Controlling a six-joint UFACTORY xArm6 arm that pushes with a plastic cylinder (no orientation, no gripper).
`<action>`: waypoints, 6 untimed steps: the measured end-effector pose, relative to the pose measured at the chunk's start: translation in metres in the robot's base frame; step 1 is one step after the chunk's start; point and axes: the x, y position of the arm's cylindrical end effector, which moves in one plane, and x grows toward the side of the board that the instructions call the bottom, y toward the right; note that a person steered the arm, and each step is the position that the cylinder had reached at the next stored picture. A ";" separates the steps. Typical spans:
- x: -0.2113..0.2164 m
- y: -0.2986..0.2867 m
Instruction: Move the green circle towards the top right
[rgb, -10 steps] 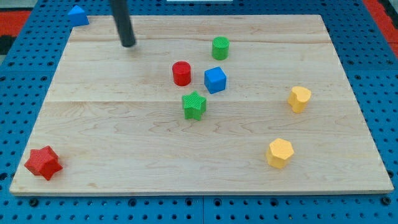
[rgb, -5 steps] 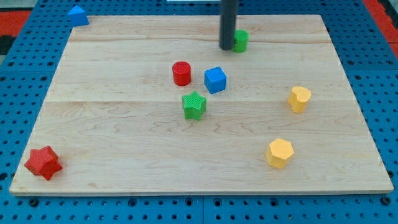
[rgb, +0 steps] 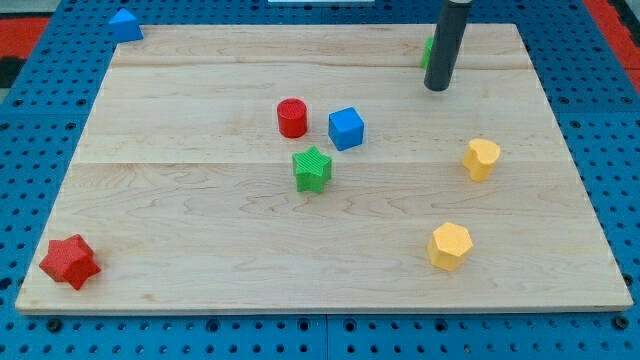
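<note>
The green circle (rgb: 428, 52) sits near the view's top right of the wooden board (rgb: 200, 220); only a thin green sliver shows at the left edge of the dark rod, which hides the rest. My tip (rgb: 436, 87) rests on the board just below the green circle and looks to be touching it.
A red circle (rgb: 292, 117), a blue cube (rgb: 346, 128) and a green star (rgb: 312, 168) cluster mid-board. Two yellow blocks lie at the right, one higher (rgb: 481, 158) and one lower (rgb: 450, 246). A red star (rgb: 69, 262) is bottom left, a blue block (rgb: 125, 24) top left.
My tip swept from the top left across to the right, met the green circle and pushed it right and slightly up. The other blocks have not moved.
</note>
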 end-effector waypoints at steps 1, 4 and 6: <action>-0.001 -0.009; -0.005 -0.010; -0.040 -0.010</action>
